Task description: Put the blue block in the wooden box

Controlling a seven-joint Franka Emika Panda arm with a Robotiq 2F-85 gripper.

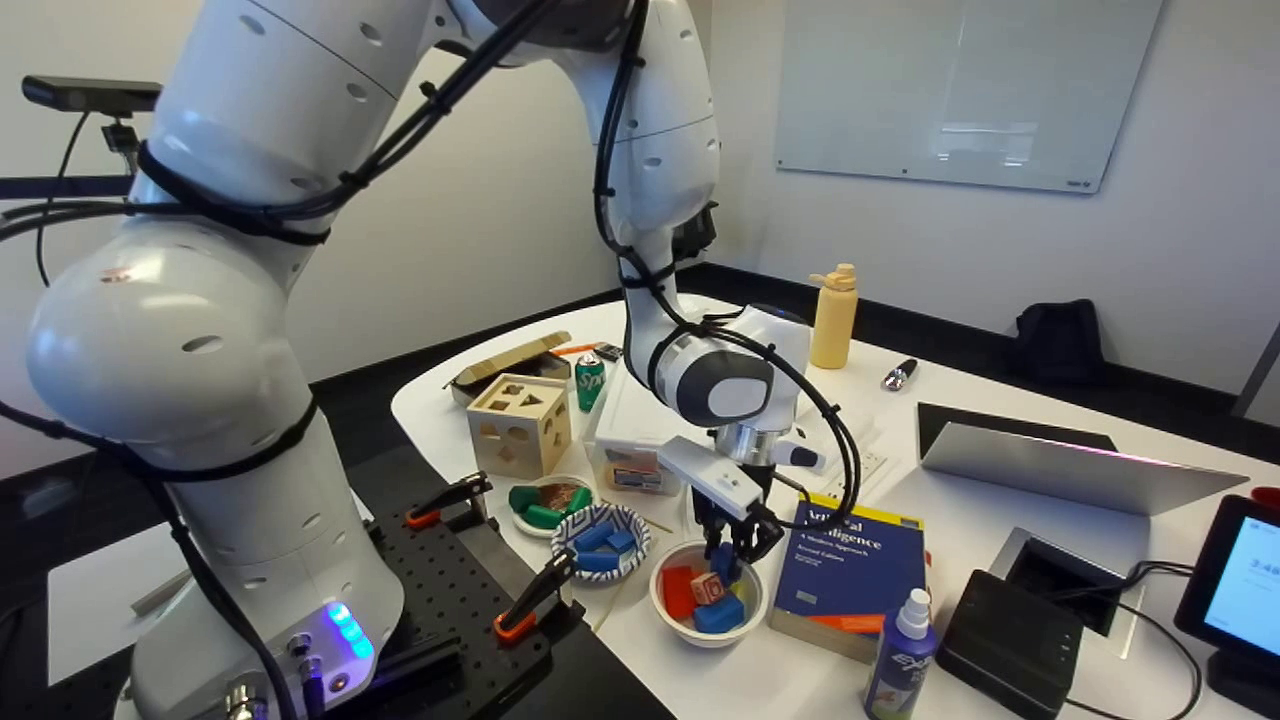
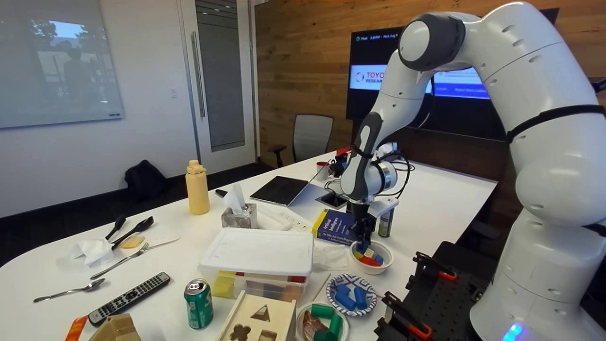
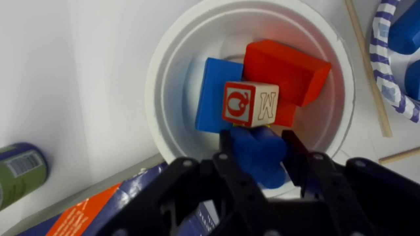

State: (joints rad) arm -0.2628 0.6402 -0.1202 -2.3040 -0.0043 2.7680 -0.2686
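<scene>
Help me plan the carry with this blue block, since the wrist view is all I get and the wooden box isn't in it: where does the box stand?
Observer: The wooden box stands past the patterned bowl at your picture's right edge, beside a dish of green blocks.
Operator: Good. Before I bring the block over, what openings does the box have on top?
Observer: In an exterior view its top shows a triangular hole, a flower-shaped hole and a square hole; the picture's edge cuts off the rest.
</scene>
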